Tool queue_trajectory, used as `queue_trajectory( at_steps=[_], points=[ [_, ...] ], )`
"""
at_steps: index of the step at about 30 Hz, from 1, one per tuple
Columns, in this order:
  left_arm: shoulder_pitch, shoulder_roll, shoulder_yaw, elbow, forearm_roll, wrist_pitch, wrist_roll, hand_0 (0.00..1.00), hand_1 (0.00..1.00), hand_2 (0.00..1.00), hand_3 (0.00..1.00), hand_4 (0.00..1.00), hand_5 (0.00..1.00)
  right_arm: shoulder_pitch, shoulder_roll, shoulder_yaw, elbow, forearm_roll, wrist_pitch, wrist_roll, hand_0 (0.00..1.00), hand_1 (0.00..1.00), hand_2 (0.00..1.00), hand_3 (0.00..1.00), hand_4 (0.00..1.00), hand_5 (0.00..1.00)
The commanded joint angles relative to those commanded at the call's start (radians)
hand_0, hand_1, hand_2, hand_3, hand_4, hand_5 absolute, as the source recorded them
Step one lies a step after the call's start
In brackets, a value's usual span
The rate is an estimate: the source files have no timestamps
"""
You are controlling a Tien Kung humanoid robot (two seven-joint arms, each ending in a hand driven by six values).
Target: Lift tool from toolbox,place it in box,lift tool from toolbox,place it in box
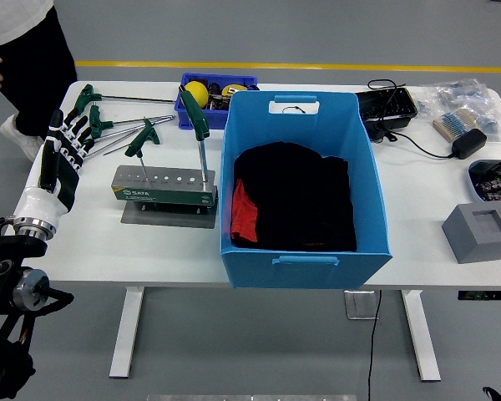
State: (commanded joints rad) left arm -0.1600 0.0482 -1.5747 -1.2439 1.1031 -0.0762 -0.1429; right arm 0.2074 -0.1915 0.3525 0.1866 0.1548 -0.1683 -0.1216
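Left robot hand (65, 154) spread, empty, w/ green T-handle hex key (201, 138) upright in grey rack (163, 186) — snatching could tip rack beside blue plastic box (305, 264).

From my remote station, this reads as a workshop or robotics lab: a white table (108, 238) on grey concrete floor (317, 33) with a yellow line (317, 66), green-handled T-wrenches (117, 113), cabled electronics (388, 109).

Green-handled T-wrench (201, 138) stands upright in rack (163, 186) beside blue box (305, 259).
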Motion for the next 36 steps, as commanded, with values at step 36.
queue_trajectory(
  at_steps=[36],
  points=[
    [-0.001,0.004,-0.009,-0.017,0.094,0.015,-0.017,0.976,0.998,0.998,0.998,0.929,0.998,-0.002,0.003,0.007,0.001,-0.007,-0.003,-0.001,0.700,0.660,0.708,0.560,0.785,0.675]
  ],
)
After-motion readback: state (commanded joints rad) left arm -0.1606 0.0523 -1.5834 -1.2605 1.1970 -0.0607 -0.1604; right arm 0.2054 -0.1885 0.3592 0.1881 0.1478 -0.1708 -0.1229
